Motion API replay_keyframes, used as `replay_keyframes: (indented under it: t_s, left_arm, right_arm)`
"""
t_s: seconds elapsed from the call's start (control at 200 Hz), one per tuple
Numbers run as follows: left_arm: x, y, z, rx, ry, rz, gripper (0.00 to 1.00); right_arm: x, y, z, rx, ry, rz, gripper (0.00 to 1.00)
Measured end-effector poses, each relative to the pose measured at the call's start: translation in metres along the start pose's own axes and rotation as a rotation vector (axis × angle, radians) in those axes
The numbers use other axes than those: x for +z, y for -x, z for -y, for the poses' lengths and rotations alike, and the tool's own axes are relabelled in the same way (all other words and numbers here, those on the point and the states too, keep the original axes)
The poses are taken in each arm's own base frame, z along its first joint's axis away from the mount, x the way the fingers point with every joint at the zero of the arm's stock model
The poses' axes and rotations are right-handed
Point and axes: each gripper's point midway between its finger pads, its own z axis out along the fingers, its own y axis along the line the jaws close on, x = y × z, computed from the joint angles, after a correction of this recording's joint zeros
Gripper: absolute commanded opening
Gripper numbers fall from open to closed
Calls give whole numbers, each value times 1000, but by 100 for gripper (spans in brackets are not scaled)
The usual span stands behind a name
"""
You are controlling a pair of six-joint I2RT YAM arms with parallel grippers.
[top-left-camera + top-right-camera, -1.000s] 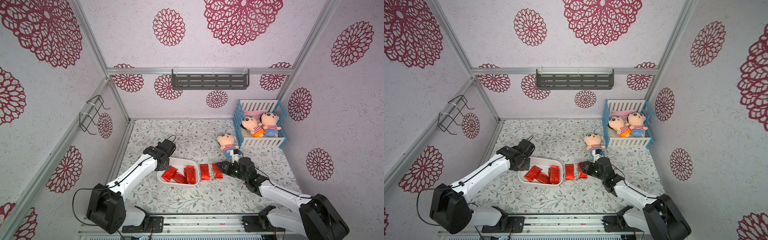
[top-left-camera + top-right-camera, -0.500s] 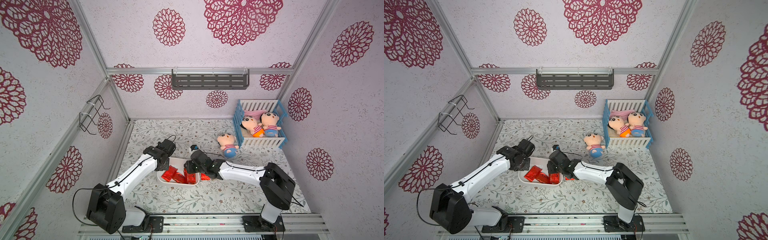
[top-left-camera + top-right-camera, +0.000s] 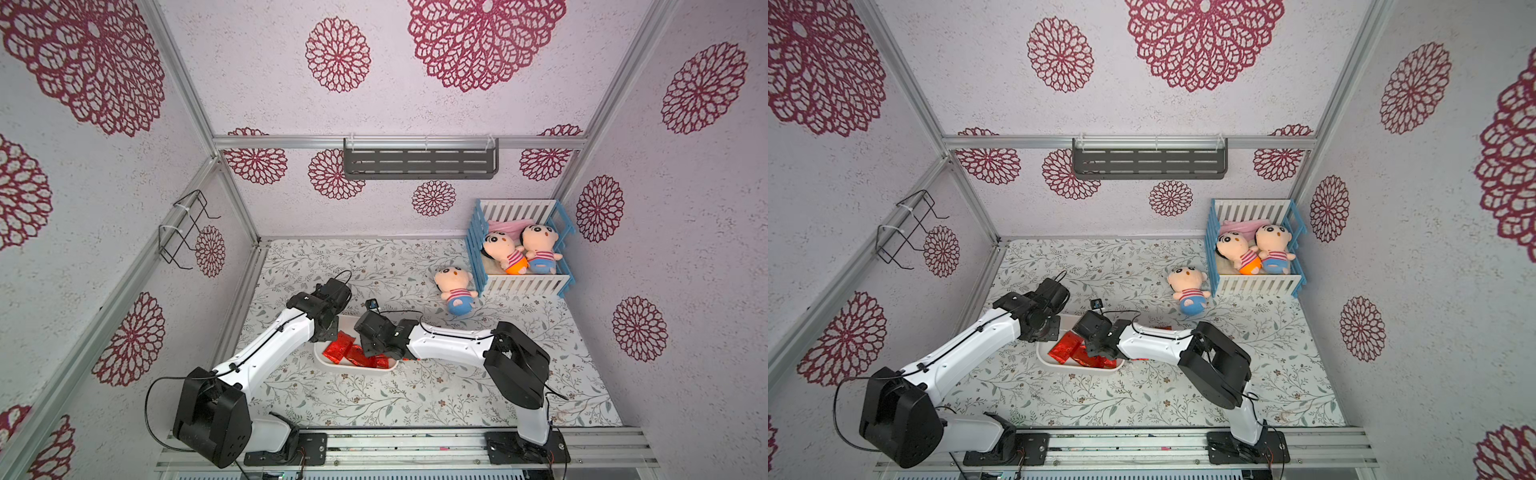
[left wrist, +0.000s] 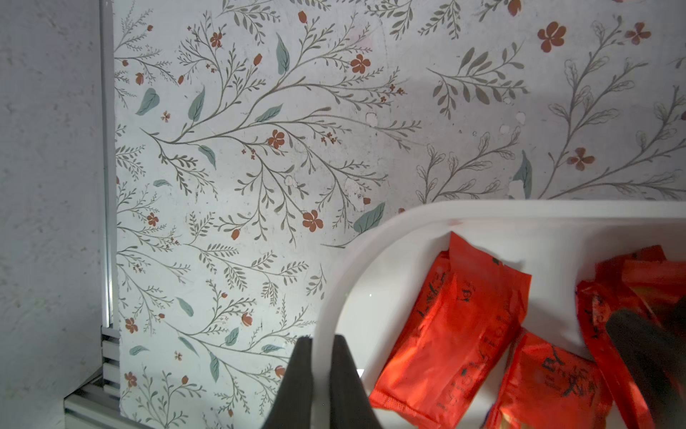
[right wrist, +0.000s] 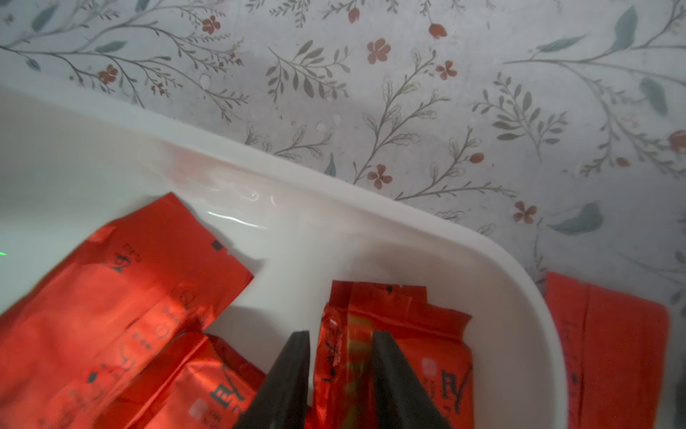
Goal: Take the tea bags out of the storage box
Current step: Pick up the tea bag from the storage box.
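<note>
White storage box (image 4: 482,210) rim in left pincer (image 4: 322,340)

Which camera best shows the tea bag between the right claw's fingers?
Right wrist view: the tea bag is at the bottom centre, between the fingers of the right gripper. Both top views: mostly under the arm. Left wrist view: can't pick it out.

Crib (image 3: 523,286) holds two dolls (image 3: 505,254); third doll (image 3: 455,289) beside.

pale textured walls (image 3: 374,104) printed with crimson floral medallions, framed in aluminium. a grey slotted shelf (image 3: 419,164) hangs on the back wall, a black wire rack (image 3: 188,229) on a side wall. the leaf-patterned tabletop (image 3: 374,266) carries a blue-and-white crib (image 3: 523,286) in one far corner.
</note>
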Motion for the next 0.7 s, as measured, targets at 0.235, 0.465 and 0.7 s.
replay_keyframes:
  t_s: [0.235,0.465,0.7]
  left_arm:
    - [0,0,0,1,0,0,0]
    - [0,0,0,1,0,0,0]
    - [0,0,1,0,-3,-1,0]
  right_arm:
    - [0,-4,1,-60,-87,-14,29]
    - [-3,-8,9,-102,-148,-29,19]
    - [-4,-7,9,-115,-155,-25,10]
